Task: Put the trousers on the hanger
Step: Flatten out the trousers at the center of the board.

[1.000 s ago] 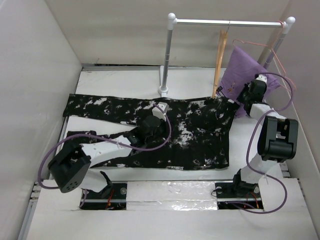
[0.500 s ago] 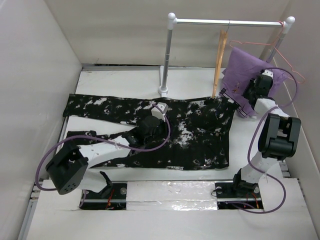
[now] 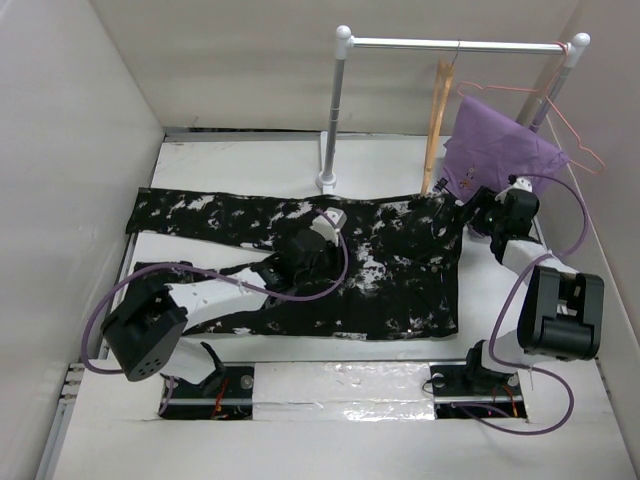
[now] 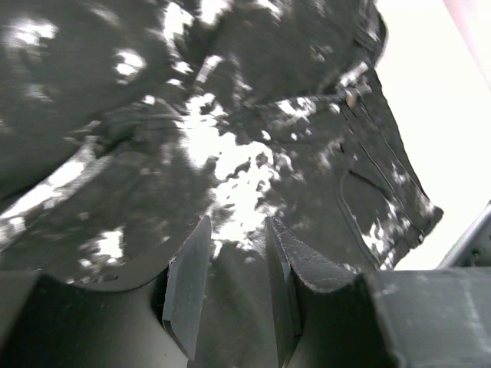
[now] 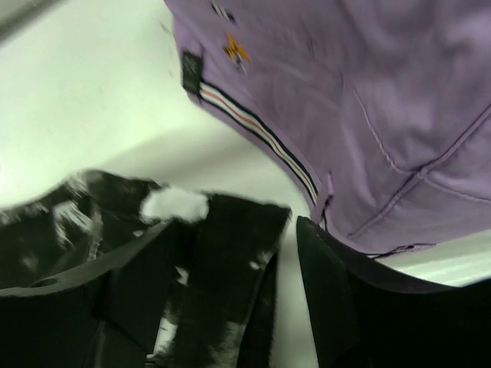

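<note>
The right gripper (image 5: 245,253) has dropped from the purple garment (image 3: 500,150) to straddle the table-flat trousers' (image 3: 390,270) waistband corner, jaws wide, likely to pinch it; the left gripper (image 4: 230,253) sits part-open and empty mid-trousers, and the wooden hanger (image 3: 437,120) hangs on the rail (image 3: 450,44).

Bright, even light from above fills the overhead view, which is sharp, with faint soft shadows and a band of glare along the table's (image 3: 340,385) near edge. Both wrist views are blurred: the trousers (image 4: 230,153) look dim, their white blotches smeared, and the purple cloth (image 5: 368,100) is soft-edged.
</note>
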You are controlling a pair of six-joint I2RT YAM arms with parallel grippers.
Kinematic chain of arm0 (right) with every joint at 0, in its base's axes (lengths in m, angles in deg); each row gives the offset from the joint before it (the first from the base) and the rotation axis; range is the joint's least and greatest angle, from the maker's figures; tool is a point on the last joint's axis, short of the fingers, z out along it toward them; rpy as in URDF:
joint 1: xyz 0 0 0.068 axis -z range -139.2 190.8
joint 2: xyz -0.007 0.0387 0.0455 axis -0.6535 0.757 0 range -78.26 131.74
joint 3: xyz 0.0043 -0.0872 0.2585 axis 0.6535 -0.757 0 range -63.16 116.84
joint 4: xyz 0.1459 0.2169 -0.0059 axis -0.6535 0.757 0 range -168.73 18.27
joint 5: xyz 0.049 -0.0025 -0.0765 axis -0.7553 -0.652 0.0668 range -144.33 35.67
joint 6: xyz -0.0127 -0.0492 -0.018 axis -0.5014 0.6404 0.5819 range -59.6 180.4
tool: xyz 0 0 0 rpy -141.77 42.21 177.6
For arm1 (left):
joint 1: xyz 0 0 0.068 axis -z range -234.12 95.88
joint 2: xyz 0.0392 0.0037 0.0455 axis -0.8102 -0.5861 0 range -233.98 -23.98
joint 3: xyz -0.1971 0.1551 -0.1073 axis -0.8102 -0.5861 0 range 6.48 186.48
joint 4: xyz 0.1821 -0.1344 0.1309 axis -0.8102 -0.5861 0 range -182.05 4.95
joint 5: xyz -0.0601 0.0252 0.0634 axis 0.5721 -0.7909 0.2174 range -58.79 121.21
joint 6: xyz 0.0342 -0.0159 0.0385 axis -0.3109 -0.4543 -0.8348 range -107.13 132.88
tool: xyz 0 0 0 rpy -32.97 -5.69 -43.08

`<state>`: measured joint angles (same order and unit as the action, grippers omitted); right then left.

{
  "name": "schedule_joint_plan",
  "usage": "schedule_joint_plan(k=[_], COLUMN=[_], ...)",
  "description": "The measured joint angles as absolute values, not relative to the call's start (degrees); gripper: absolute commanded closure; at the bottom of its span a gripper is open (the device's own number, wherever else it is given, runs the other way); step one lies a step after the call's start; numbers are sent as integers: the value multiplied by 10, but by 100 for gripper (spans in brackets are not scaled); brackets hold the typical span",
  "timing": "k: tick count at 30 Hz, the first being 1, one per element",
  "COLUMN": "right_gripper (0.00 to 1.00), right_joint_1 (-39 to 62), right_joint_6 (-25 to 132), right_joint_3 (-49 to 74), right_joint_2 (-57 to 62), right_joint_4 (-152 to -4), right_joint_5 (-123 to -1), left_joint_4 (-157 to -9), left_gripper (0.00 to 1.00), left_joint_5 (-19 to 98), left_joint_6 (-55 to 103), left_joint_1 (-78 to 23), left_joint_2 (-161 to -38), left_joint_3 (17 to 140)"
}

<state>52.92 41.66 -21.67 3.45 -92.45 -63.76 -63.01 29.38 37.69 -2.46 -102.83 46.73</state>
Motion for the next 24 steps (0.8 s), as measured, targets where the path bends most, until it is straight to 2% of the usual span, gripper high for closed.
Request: schedule_joint_plan(k=[1,3,16,19,20,21,22,24], right_gripper=[24,22,23,35,44,60,64,84], right_joint_1=[533,540,547,547,547,548,550,553], right_joint_6=[416,414,357,328,318,307,296,267], right_joint_3=[-217,-217,-189,-195,-198,-202,-206,-211], right_joint_2=[47,71,226,242,246,251,257,280], right_joint_4=[-925,-934,-1053,-1118,-1140,-1163,-1187,-1248], right_joint_5=[-653,-680,-830,-859,-868,-878,-887,-907], left_joint_4=[-630,-630,-643,-652,-652,-652,-652,-653], left_gripper=[68,68,68,68,68,68,68,68], left_joint_5=[304,320,324,303,297,293,289,281], left_joint_6=[375,373,369,369,369,369,369,369], left_joint_1=[-24,-22,-9,-9,-9,-9,-9,-9], left_joint_2=[-1036,-1049,-1068,-1068,-1068,-1068,-1068,-1068], left_joint_3=[471,478,490,495,496,496,496,496])
